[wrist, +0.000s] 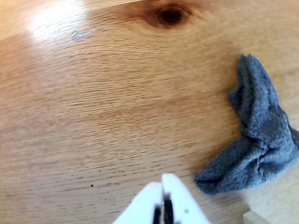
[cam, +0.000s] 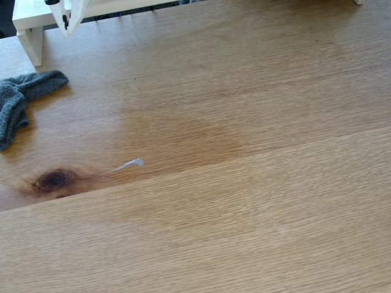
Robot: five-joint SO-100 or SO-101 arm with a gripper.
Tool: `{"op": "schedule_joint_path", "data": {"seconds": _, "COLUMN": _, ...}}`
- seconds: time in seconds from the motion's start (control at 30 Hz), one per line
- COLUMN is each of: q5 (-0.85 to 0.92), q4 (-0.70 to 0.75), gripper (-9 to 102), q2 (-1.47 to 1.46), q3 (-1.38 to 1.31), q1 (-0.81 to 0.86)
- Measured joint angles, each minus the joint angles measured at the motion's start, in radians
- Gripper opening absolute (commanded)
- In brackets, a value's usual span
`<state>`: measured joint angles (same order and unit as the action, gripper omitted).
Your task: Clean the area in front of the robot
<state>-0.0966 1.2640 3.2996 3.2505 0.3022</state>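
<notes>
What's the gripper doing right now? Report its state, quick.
Gripper: shut, fingers pressed together, holding nothing. It hangs above the bare tabletop, with the grey cloth lying apart to its right in the wrist view.

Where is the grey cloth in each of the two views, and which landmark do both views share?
Fixed view: the grey cloth lies at the left edge, above the dark knot.
Wrist view: the cloth lies at the right, below the knot.
Shared landmark: the dark knot.
</notes>
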Motion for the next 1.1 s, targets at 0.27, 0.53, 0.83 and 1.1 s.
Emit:
{"op": "schedule_joint_path", "data": {"seconds": 0.27, "q5": 0.040, "q4": 0.000, "gripper": 0, "q2": 0.000, "q3": 0.000, "q1": -0.046}}
{"op": "schedule_joint_path", "data": {"seconds": 0.53, "q5": 0.078, "q4": -0.080, "gripper": 13, "q2": -0.029, "q3": 0.000, "q1": -0.069}}
{"op": "schedule_joint_path", "data": {"seconds": 0.83, "q5": 0.166, "q4": -0.442, "gripper": 27, "q2": -0.541, "q3": -0.160, "q1": -0.095}}
{"op": "schedule_joint_path", "data": {"seconds": 1.1, "q5": 0.126, "q4": -0.451, "gripper": 27, "q2": -1.054, "q3": -0.620, "q1": 0.049}}
